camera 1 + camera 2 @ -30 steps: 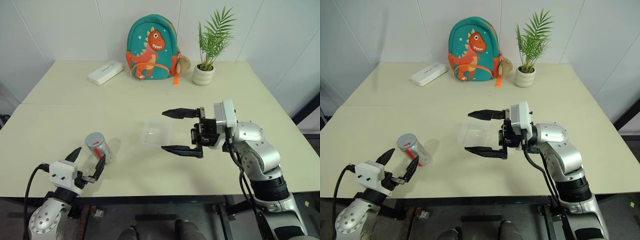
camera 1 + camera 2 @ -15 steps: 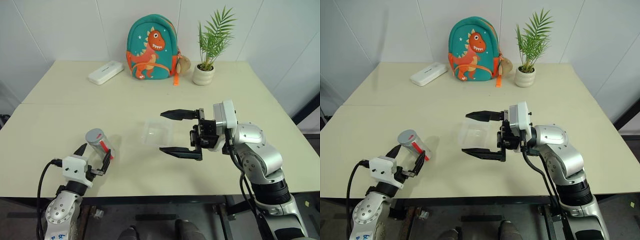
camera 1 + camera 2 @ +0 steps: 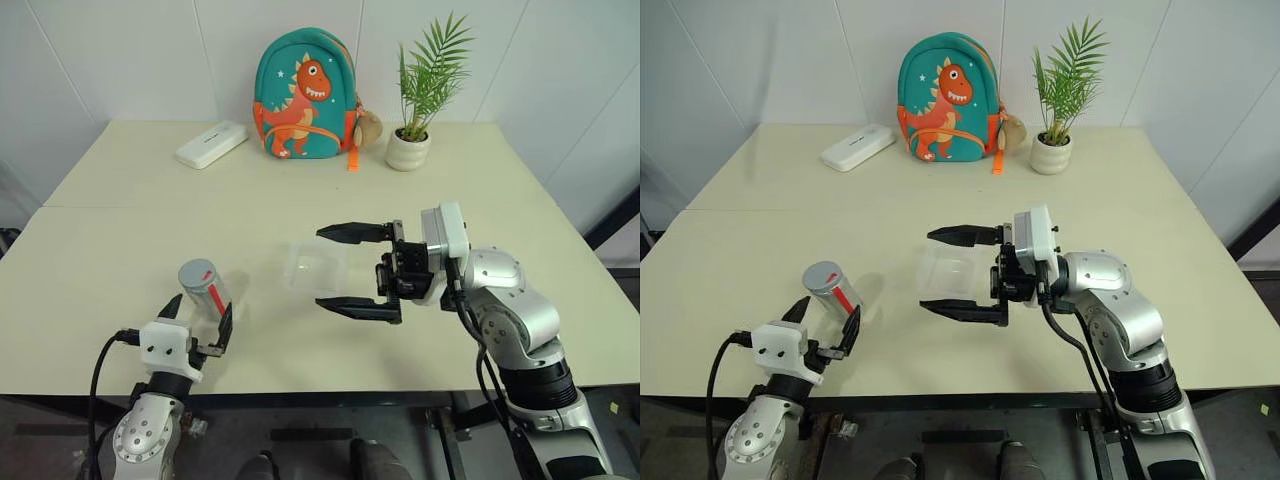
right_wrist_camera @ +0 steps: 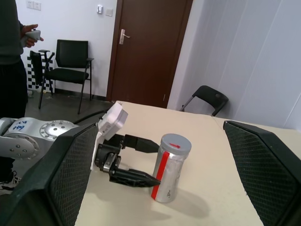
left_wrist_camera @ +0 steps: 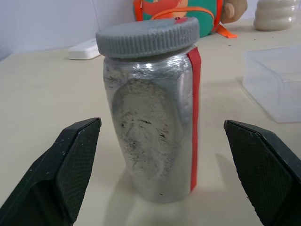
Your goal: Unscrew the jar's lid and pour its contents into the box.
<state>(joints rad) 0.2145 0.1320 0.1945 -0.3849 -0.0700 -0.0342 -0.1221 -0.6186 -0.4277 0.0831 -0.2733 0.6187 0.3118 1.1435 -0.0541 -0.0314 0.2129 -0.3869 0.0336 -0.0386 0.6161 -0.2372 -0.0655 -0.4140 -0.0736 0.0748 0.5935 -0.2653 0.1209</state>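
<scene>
Silvery jar [image 3: 205, 290] stood upright near table's front edge, grey lid [image 5: 146, 36] on. Had my left gripper [image 3: 198, 328] spread wide, just short of it; right gripper [image 3: 355, 270] gaped empty over clear box [image 3: 313, 265]. Feared off-centre closing would topple jar.

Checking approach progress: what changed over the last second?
The left gripper swung in toward the table's middle and now sits open just short of the jar, one finger to each side, not gripping. The right gripper drifted slightly left, open, above the box. The lid stayed on; nothing was grasped or released.
</scene>
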